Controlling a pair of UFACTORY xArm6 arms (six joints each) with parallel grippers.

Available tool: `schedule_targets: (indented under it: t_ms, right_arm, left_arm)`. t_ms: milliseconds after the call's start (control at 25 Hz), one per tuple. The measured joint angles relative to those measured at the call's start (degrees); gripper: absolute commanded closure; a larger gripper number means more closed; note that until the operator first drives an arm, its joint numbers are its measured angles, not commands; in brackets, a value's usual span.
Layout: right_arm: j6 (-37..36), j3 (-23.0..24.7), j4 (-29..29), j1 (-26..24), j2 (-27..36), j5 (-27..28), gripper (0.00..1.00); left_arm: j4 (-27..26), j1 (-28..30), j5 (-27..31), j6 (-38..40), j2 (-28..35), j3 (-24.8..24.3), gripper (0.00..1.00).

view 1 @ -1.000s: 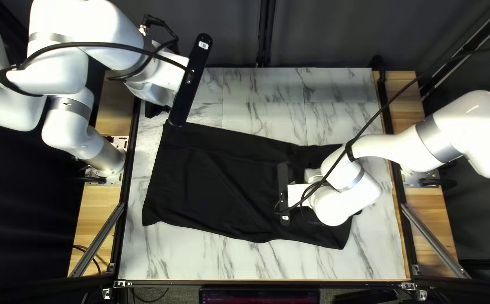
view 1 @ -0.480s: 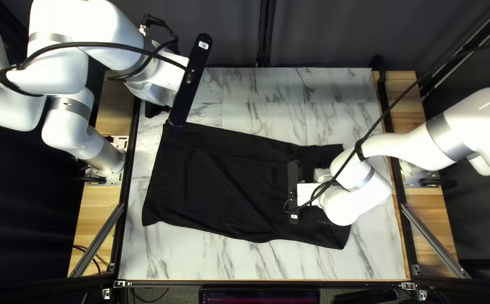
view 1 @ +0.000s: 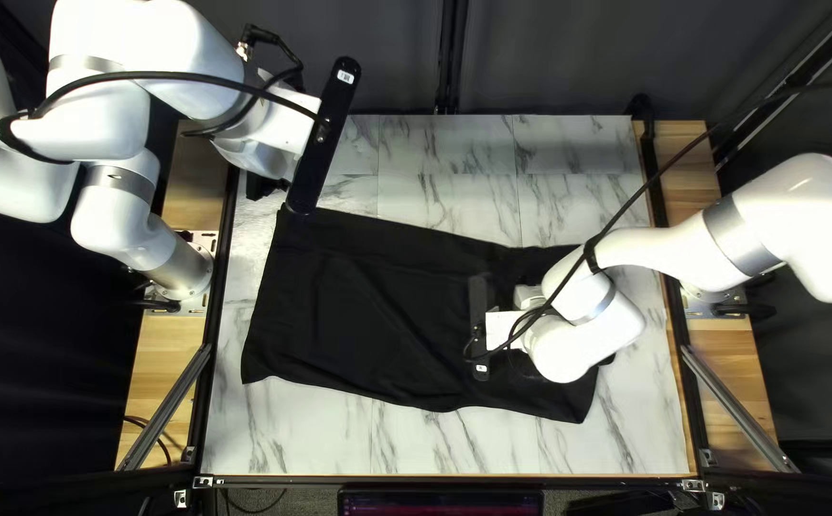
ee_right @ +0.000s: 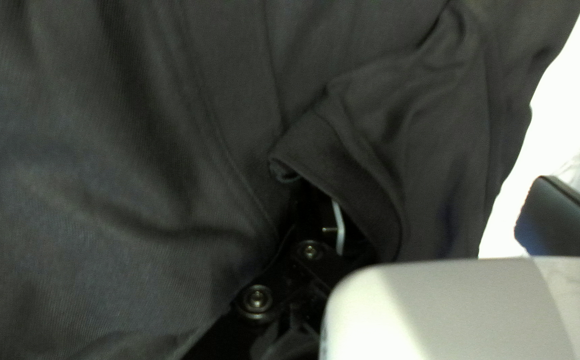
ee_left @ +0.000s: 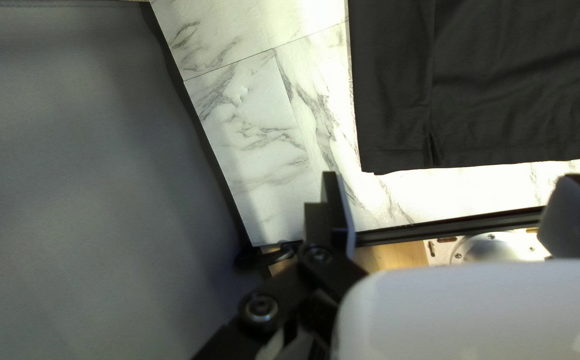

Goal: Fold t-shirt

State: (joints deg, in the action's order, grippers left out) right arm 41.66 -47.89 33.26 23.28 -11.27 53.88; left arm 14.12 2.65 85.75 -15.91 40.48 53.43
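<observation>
A monitor (view 1: 440, 503) stands at the near edge of the marble-patterned surface (view 1: 291, 440). Across the middle, a black T-shirt (view 1: 368, 315) lies spread from left to right, rumpled at its right end. There the right gripper (view 1: 529, 294) reaches down, jaws wide, one finger (ee_right: 313, 213) tucked against a sleeve opening (ee_right: 363, 190). Toward the far left, the left gripper (view 1: 265, 184) hangs above, jaws wide, off the shirt. Behind is the dark curtain (view 1: 550, 57).
</observation>
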Motion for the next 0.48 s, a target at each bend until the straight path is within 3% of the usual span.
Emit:
schedule_targets:
  t_ms: [200,480]
  right_arm:
    - [0.82,1.76,0.47,-0.06,1.11,-0.97,0.00]
    - [-0.78,-1.44,1.37,-0.73,-0.37,-0.54,0.00]
  left_arm:
    - [0.00,0.00,0.00,0.00,0.00,0.00,0.00]
    - [0.00,0.00,0.00,0.00,0.00,0.00,0.00]
